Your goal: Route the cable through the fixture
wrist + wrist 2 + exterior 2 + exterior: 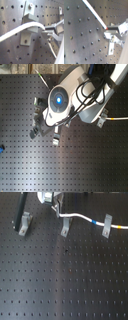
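While the arm (75, 96) reaches in over the far side of the bench (65, 282), the end effector (54, 207) sits at the top edge of the first exterior view, just above the middle clip. Bench is a black perforated board with a regular hole grid.

Three small grey metal clips stand in a row along the far part of the bench in the first exterior view: left clip (23, 224), middle clip (65, 226), right clip (106, 226).

Cable (82, 217): thin, white. In the first exterior view it starts at the end effector, arcs toward the first exterior view's right, passes at the right clip and runs off the frame edge. Blue band (96, 222) sits on it between middle and right clips; yellow-orange mark (122, 228) lies beyond the right clip.

In the first wrist view the cable (22, 28) crosses in front of a grey clip (28, 25) and ends between the end effector's fingers (48, 28), which are closed tight on it. The second wrist view shows the same pinch: white cable (95, 13) running straight down to the fingertips (112, 29).

In the second exterior view the arm hides most of the cable; a short stretch (119, 118) shows near the second exterior view's right edge.
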You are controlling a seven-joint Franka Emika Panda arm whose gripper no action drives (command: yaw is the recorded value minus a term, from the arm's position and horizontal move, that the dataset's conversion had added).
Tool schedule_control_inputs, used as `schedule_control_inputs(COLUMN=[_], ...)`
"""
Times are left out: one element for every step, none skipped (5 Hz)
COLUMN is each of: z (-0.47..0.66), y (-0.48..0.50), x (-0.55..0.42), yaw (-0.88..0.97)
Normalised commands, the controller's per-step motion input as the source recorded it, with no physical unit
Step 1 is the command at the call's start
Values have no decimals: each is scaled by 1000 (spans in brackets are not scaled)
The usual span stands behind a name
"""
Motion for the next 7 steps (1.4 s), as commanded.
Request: schedule_control_inputs(z=[52, 58, 59, -2, -2, -1, -121], y=[-83, -65, -136, -184, -186, -175, -158], x=[68, 107, 187, 92, 74, -80, -387], yaw=[497, 611, 677, 223, 349, 246, 0])
